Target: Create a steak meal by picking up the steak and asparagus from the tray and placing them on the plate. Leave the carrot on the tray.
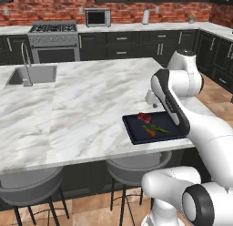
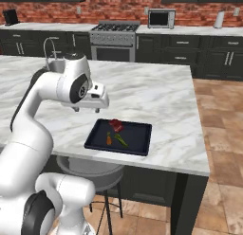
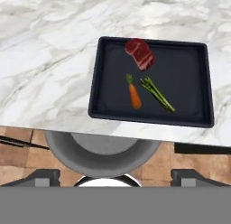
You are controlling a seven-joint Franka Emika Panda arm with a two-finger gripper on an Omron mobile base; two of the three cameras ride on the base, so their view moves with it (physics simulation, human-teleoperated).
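- 1 flat rectangular dark navy tray w/ low rim [image 3: 101, 78]
- 1 chunky dark-red marbled steak slab [image 3: 140, 53], on tray
- 1 short orange tapered carrot [image 3: 134, 95], on tray
- 1 thin long green asparagus spear [image 3: 157, 95], on tray
- 2 round grey stools [image 1: 27, 186] at the marble counter [image 1: 82, 106]
- 1 steel sink [image 1: 34, 74] w/ 1 faucet [image 1: 26, 61]
- 1 stove [image 1: 53, 40], 1 microwave [image 1: 98, 17]

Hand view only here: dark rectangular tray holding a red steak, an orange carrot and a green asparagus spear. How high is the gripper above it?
Observer: The two-finger gripper hangs well above the dark rectangular tray, touching nothing.
Operator: What lies past the tray's carrot side?
Observer: The white marble counter runs on to a steel sink with a tall faucet.
Operator: Just one stool underneath?
Observer: Two round grey stools: one under the tray, another further along.
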